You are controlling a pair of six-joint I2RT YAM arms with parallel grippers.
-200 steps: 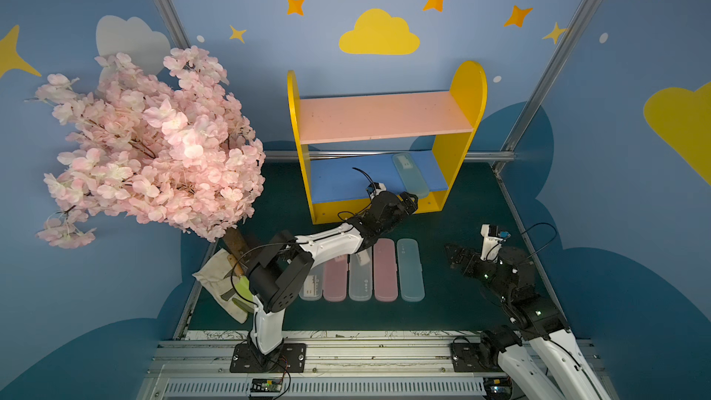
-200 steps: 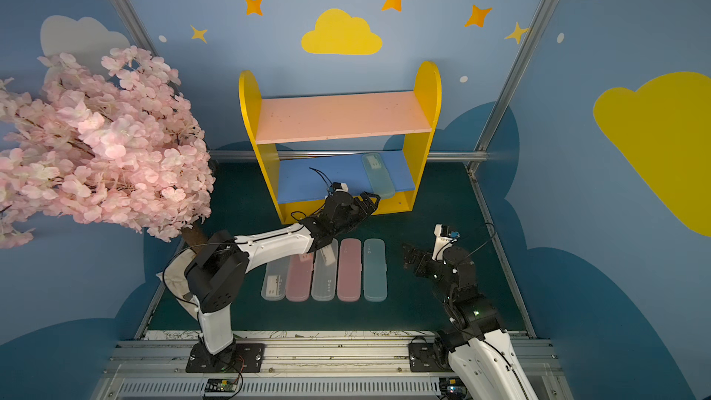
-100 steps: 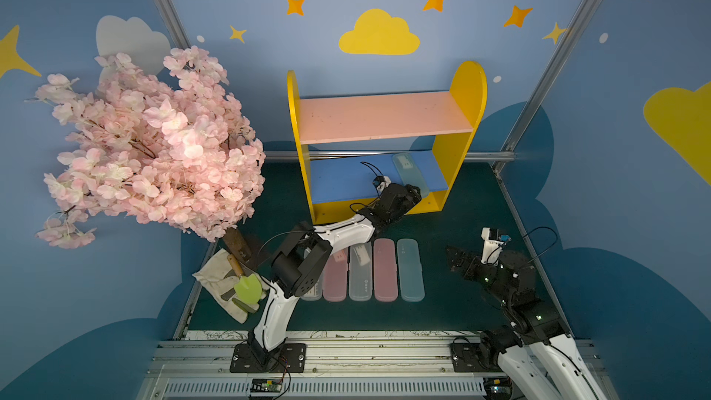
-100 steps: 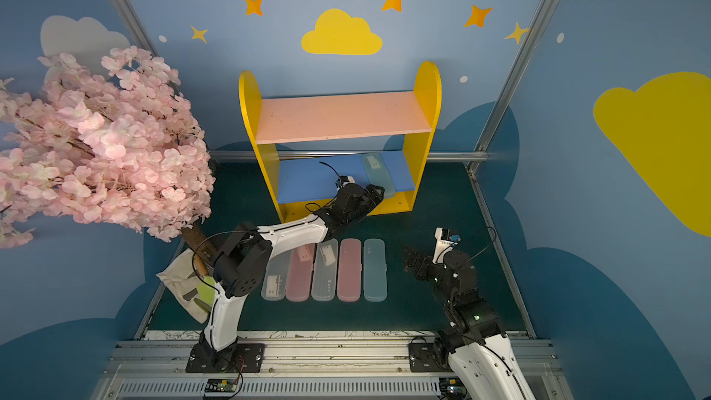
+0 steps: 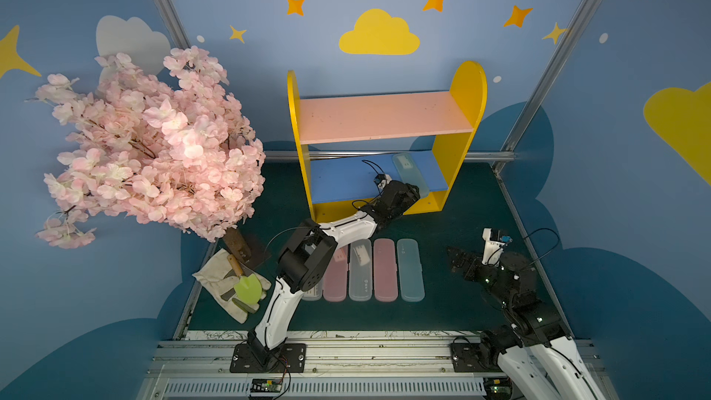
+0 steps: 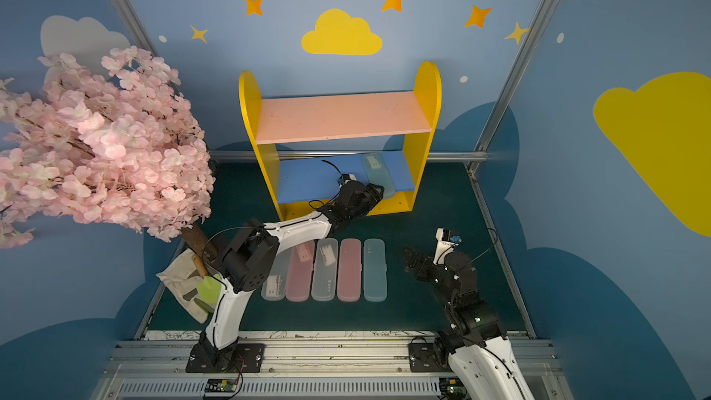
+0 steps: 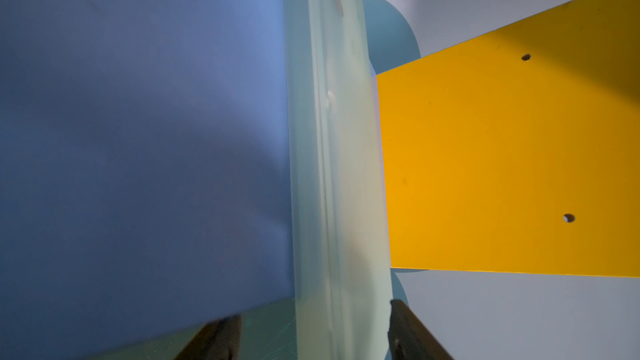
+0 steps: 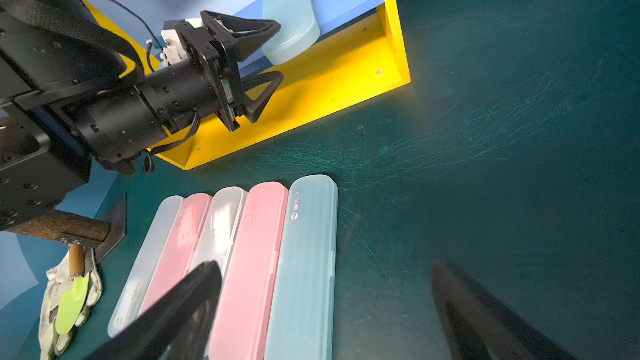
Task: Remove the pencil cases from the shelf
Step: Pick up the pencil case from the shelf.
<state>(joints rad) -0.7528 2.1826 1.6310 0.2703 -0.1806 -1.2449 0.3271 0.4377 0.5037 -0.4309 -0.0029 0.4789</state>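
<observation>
The shelf [image 5: 467, 82] [image 6: 427, 82] stands at the back of the green mat, its pink board bare. One pale teal pencil case [image 5: 408, 165] [image 6: 375, 165] [image 7: 332, 133] [image 8: 287, 12] lies on the blue board by the right panel, its near end sticking out over the front edge. My left gripper [image 5: 417, 190] [image 6: 381, 190] [image 7: 315, 313] [image 8: 278, 51] straddles that end, open: one finger touches the case, the other stands apart. Several more pencil cases [image 5: 384, 269] [image 6: 348, 269] [image 8: 304, 254] lie in a row on the mat. My right gripper [image 5: 456, 259] [image 6: 409, 259] [image 8: 325, 268] hovers open, right of the row.
A pink blossom tree [image 5: 154, 140] overhangs the left side, its base by the left arm. A glove with a green trowel [image 5: 231, 286] lies at the front left. Metal frame posts [image 5: 538, 82] and blue walls close in the mat. The arms' rail [image 5: 346, 348] runs along the front.
The left arm has reached farther in to the blue board's right end and its jaws have narrowed round the teal case. The right arm has barely moved.
</observation>
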